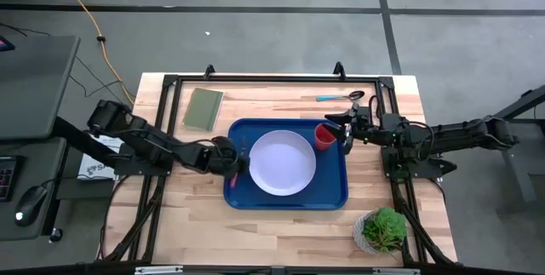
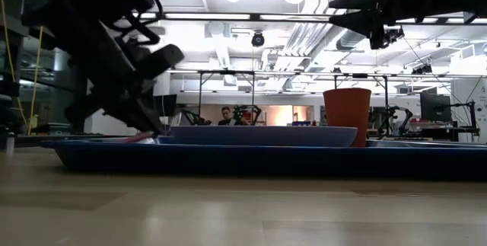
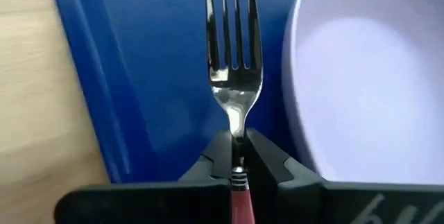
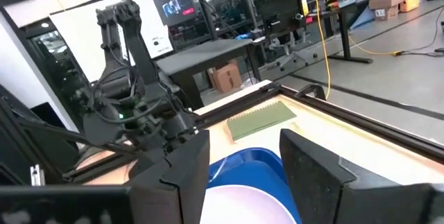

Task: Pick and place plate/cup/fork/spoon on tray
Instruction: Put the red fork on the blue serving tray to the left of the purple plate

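The blue tray (image 1: 336, 191) lies mid-table. The lavender plate (image 1: 281, 163) rests flat on it, and the red cup (image 1: 324, 136) stands upright in the tray's far right corner. My left gripper (image 1: 241, 166) is over the tray's left part, shut on the pink-handled fork (image 3: 234, 57), whose tines point out over the tray floor (image 3: 152, 78) beside the plate (image 3: 374, 78). My right gripper (image 1: 347, 130) is open and empty, raised beside the cup, at its right. The teal-handled spoon (image 1: 339, 97) lies on the table beyond the tray's far right corner. My left gripper pinches the fork's neck (image 3: 238, 135), where the metal meets the pink handle (image 3: 241, 207), between its two fingertips. The fingers come from the table's left, slanting down, and stand across the fork. The head sticks out on the far side of the fingertips, low over the tray; whether it touches, I cannot tell.
An olive-green pad (image 1: 203, 108) lies at the far left of the table. A potted plant (image 1: 382, 231) stands at the near right corner. Black frame rails run along the table's left, right and far edges. Bare wood shows near the front edge.
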Robot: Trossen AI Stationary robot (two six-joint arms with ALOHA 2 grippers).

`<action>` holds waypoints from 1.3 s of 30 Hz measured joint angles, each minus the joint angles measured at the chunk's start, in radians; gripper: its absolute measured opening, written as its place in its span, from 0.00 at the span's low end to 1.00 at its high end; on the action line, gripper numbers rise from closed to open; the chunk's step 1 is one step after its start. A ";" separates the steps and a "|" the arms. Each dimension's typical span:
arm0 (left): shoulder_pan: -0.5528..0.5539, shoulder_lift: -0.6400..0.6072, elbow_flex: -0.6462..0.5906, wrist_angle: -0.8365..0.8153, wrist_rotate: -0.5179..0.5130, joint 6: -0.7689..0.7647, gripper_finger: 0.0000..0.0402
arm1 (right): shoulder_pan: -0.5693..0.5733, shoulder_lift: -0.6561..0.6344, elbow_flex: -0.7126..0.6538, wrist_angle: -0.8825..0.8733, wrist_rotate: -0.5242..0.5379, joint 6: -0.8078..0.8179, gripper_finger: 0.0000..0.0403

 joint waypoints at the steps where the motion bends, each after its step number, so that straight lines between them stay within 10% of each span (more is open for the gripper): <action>1: 0.007 0.010 0.000 0.024 -0.003 0.014 0.00 | 0.000 0.000 0.000 -0.001 0.000 0.000 0.42; 39: 0.088 0.089 0.000 0.049 -0.035 0.093 0.22 | 0.000 0.000 0.000 -0.008 0.000 0.000 0.42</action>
